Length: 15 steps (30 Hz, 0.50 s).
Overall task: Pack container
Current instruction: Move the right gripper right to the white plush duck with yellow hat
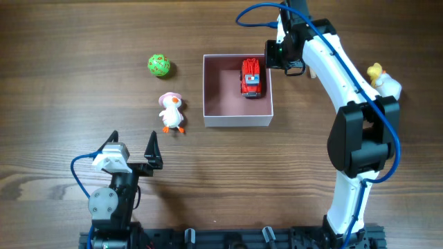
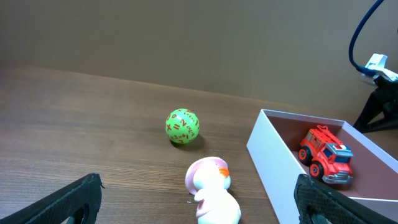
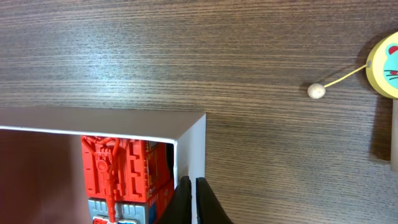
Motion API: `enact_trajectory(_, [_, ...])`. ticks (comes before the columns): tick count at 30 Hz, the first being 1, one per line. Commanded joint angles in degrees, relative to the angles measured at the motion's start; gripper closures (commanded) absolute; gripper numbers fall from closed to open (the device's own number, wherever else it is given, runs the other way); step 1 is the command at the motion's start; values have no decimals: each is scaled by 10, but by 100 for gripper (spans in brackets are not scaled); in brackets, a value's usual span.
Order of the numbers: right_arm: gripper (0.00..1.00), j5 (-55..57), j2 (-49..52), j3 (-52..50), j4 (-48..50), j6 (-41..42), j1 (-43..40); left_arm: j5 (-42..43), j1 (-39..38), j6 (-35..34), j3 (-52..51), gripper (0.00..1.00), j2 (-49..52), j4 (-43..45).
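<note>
The left gripper point(image 1: 133, 140) hangs wide open with the duck point(image 1: 171, 112) just ahead, slightly to its right and nearer than the ball point(image 1: 158, 66) — the container point(image 1: 225, 90), 1 truck point(image 1: 250, 76) inside, lies right of both — and the right gripper point(image 3: 191, 198) hovers shut, empty, by its far-right wall.

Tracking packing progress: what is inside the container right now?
Only a red toy fire truck sits inside the container, near its far right corner. The rest of the pink floor is bare. Only the patch beneath the truck is covered.
</note>
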Motion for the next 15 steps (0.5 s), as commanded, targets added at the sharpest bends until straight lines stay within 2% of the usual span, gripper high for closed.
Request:
enact_trajectory(1, [96, 21, 8, 0, -6, 5, 2, -1, 4, 11, -2, 0, -4, -4])
enact_trajectory(4, [96, 81, 5, 25, -38, 38, -3, -1, 4, 11, -2, 0, -4, -4])
enact_trajectory(11, [90, 124, -30, 121, -115, 82, -59, -1, 4, 11, -2, 0, -4, -4])
enact_trajectory(12, [87, 128, -34, 123, -124, 90, -70, -1, 4, 11, -2, 0, -4, -4])
enact_trajectory(14, [65, 151, -41, 123, -158, 127, -99, -1, 4, 11, -2, 0, -4, -4])
enact_trajectory(15, [59, 162, -41, 123, -180, 141, -113, -1, 4, 11, -2, 0, -4, -4])
